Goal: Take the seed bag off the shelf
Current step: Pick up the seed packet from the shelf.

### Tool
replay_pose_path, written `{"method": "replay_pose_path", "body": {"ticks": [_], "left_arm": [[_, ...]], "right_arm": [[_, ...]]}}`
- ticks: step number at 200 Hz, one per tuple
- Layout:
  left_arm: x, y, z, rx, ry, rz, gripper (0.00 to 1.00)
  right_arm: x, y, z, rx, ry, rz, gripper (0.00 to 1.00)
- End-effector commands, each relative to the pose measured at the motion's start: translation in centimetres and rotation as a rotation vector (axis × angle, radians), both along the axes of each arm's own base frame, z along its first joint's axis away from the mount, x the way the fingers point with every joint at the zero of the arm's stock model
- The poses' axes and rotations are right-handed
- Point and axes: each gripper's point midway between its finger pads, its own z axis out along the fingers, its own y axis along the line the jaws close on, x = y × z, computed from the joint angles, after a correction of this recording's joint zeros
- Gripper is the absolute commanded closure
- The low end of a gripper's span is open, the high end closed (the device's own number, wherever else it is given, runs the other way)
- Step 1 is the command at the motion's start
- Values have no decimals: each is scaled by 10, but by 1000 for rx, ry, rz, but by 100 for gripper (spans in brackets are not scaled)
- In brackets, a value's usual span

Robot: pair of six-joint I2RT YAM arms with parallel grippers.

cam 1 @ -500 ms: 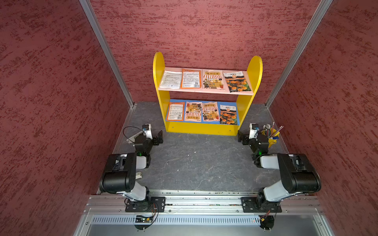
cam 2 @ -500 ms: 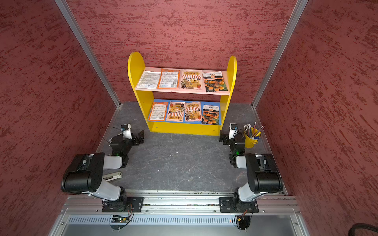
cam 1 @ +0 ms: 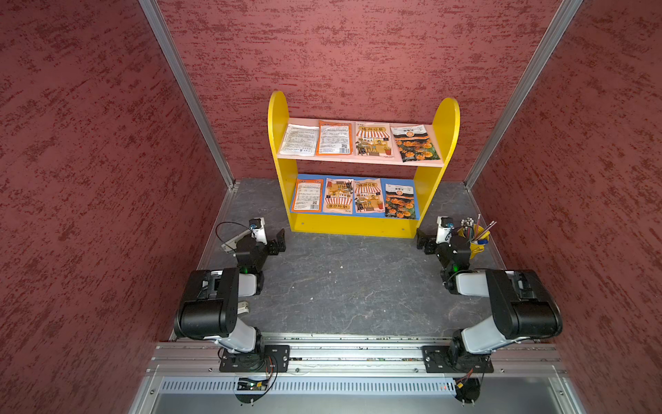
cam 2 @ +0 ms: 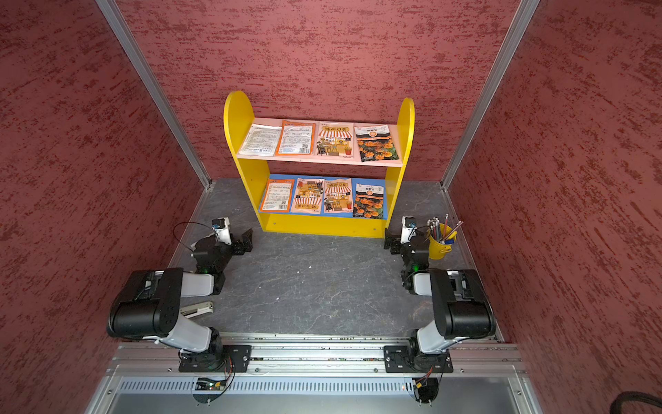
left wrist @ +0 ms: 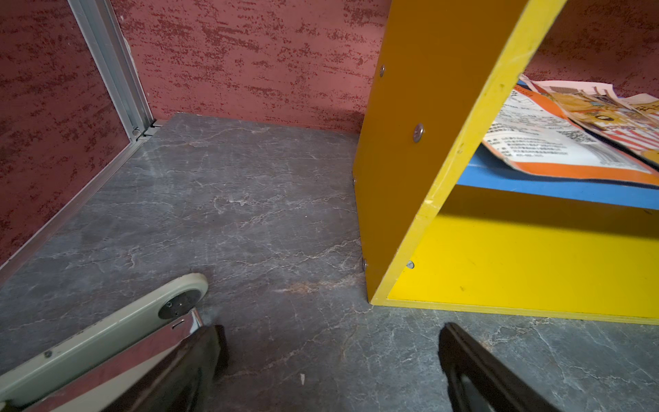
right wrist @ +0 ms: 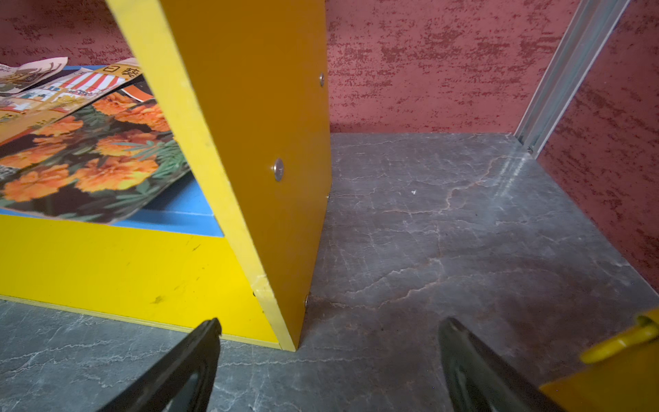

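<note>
The shelf stands against the back wall. Several flat seed bags lie side by side on its pink upper board, among them a marigold bag. Several more lie on the blue lower board, from an orange-bordered bag to a marigold bag. My left gripper rests open near the floor by the shelf's left foot. My right gripper is open at the right foot. Neither holds or touches anything.
A yellow cup of pens stands just right of the right gripper. A pale stapler lies beside the left gripper's finger, and another pale stapler lies under the left arm. Red walls close in three sides.
</note>
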Motion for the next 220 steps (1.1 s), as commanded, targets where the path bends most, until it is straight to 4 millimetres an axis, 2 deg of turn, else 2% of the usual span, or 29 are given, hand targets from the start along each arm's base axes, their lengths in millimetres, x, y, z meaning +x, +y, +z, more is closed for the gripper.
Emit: {"method": "replay_pose_path", "body": {"ticks": [1, 27, 58, 68, 92, 124, 132, 162, 185, 220], "left_arm": [[4, -3, 7, 13, -20, -14, 0], [0, -3, 13, 18, -41, -11, 0], [-9, -7, 35, 45, -67, 2, 0], [-11, -12, 42, 78, -72, 2, 0], [-17, -29, 65, 139, -97, -3, 0], [-24, -71, 101, 139, -118, -80, 0], [-29, -83, 101, 140, -94, -114, 0], [-43, -121, 129, 78, -52, -216, 0], [-56, -149, 145, -11, 15, -304, 0], [-74, -187, 164, -55, 101, -404, 0]], "right_arm": [[0, 0, 1, -4, -12, 6, 2], [-4, -7, 5, 2, -40, -34, 1], [-10, -7, 17, -1, -53, -37, 2], [-13, -8, 33, -1, -72, -40, 2], [-21, -13, 53, 11, -79, -79, 2], [-33, -15, 81, 68, -75, -106, 2], [-37, -14, 92, 78, -78, -109, 2], [-54, -14, 129, 88, -57, -145, 1], [-67, -1, 163, 112, -72, -107, 2], [-80, 26, 221, 81, -95, -31, 3]]}}
